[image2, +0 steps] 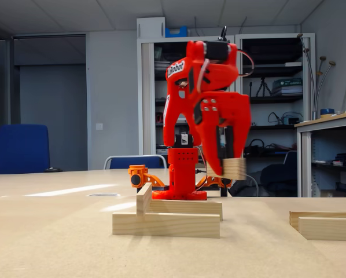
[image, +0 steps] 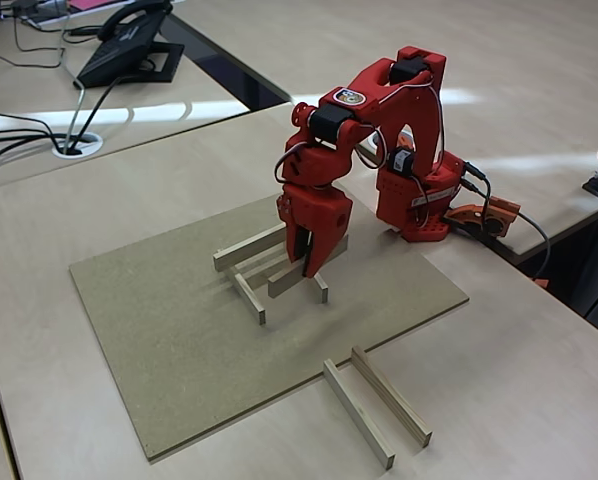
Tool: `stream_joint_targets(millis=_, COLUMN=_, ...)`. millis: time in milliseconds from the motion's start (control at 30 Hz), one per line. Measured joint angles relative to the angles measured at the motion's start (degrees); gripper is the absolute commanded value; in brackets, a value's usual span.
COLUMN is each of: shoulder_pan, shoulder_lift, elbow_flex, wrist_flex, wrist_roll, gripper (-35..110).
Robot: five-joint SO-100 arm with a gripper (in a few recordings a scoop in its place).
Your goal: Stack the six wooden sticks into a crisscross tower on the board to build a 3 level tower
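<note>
Fixed views both show us slim pale-wood sticks of square section, light beige with clean-cut ends. Nearest in the high fixed view, two spare sticks [image: 376, 402] lie side by side on the pale counter [image: 539, 380], just off the board's near right edge and not touching each other. Beyond them we see the board [image: 179, 340], a thin tan-brown speckled sheet lying flat on the counter. Near its middle stands the tower so far [image: 264, 275]: two short-looking bars running toward us, with one longer bar laid across their far ends. In the low fixed view we see this as a front bar [image2: 166, 225] lying flat and another bar [image2: 184, 207] resting at the same level behind it, with the raised bar across their left ends. Over this, the red arm's fingers [image: 309, 262] are clamped on a fourth stick [image: 291, 276], which hangs tilted above the lower bars; from the low view its square end [image2: 234, 168] shows raised clear of the stack. Farthest back sits the arm's base [image: 419, 215], on the counter past the board's far edge.
</note>
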Motion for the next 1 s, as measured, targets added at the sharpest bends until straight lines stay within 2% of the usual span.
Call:
stream_joint_targets(millis=533, shoulder_pan=7.65, shoulder_lift=-6.15, elbow_flex=1.49, wrist_flex=-9.84, wrist_roll=2.72, gripper=0)
stream_joint_targets(millis=833, shoulder_pan=6.24, shoulder_lift=-6.15, elbow_flex=1.93, wrist_flex=-9.32, wrist_roll=6.50, gripper=0)
stream_joint_targets(millis=1000, shoulder_pan=5.98, shoulder_lift=-6.24, elbow_flex=1.93, wrist_flex=-8.53, wrist_roll=5.80, gripper=5)
